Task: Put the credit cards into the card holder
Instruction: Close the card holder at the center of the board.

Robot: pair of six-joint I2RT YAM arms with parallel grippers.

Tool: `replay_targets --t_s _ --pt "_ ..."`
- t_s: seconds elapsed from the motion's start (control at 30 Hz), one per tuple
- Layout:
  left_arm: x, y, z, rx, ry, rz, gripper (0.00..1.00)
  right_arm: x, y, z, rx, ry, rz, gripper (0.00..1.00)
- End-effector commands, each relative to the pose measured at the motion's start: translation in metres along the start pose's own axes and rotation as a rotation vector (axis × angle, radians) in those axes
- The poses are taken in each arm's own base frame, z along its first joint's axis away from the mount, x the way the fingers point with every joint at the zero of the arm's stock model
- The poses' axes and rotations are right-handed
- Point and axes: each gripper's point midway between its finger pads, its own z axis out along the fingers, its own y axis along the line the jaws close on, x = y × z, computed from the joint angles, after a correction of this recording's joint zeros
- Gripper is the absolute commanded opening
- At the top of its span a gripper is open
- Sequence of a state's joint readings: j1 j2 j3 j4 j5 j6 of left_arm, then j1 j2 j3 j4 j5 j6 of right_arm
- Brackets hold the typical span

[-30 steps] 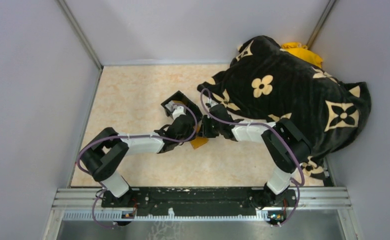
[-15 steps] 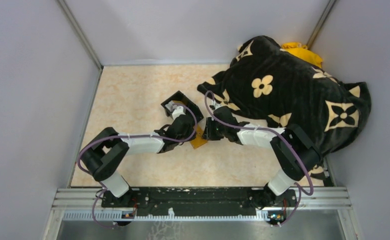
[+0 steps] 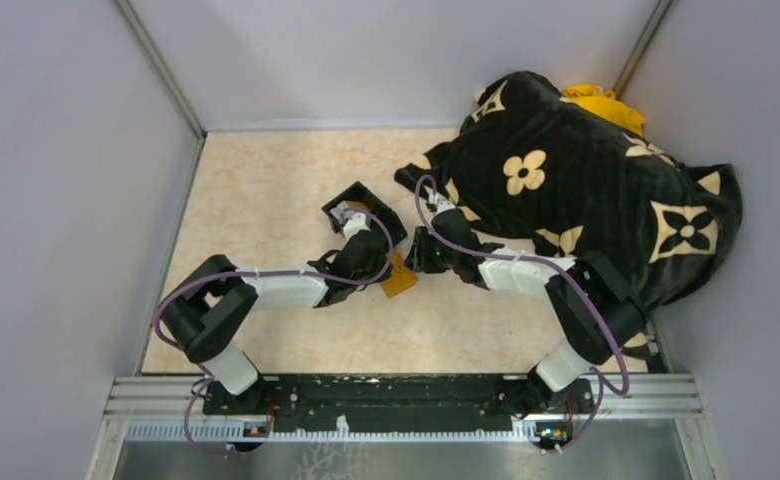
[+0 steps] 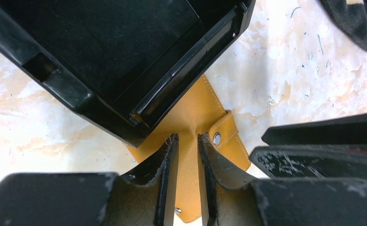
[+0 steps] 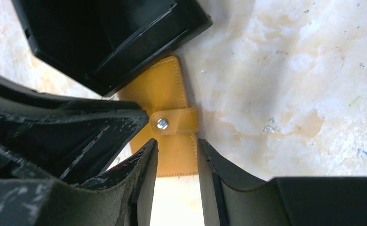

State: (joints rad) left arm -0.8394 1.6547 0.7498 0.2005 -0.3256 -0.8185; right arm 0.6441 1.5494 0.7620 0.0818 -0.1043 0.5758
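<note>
The card holder [image 3: 400, 282] is an orange-tan wallet lying folded on the table, its tab snapped shut, partly tucked under a corner of the black box [image 3: 366, 195]. My left gripper [image 3: 383, 268] sits on it. In the left wrist view the gripper [image 4: 187, 141] has its jaws close together, resting part open on the holder [image 4: 195, 108]. My right gripper [image 3: 415, 262] is beside it. In the right wrist view the gripper [image 5: 177, 146] is open, straddling the near edge of the holder [image 5: 165, 89]. No credit cards show.
The black open-topped box [image 4: 101, 47] stands just behind the holder. A large black blanket with cream flowers [image 3: 586, 190] covers the right back of the table, with a yellow thing [image 3: 596, 100] behind it. Grey walls enclose the table.
My right arm's elbow has swung out to the right and its gripper has shifted slightly by the holder. My left arm has stayed nearly still on the holder.
</note>
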Motion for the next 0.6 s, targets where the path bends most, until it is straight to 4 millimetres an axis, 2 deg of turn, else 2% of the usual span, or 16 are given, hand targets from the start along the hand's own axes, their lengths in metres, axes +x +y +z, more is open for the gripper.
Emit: replay_targets --t_s 0.0,0.23,0.57 --pt "0.044 0.053 -0.005 -0.152 0.138 0.064 0.29 -0.023 0.000 0.015 -0.032 -0.066 0.000 0.38" --pt "0.057 0.063 -0.005 -0.175 0.175 0.058 0.29 -0.014 -0.007 0.038 -0.099 -0.044 0.063 0.40" --pt "0.064 0.070 -0.007 -0.191 0.190 0.055 0.28 0.009 -0.006 0.037 -0.164 0.002 0.111 0.41"
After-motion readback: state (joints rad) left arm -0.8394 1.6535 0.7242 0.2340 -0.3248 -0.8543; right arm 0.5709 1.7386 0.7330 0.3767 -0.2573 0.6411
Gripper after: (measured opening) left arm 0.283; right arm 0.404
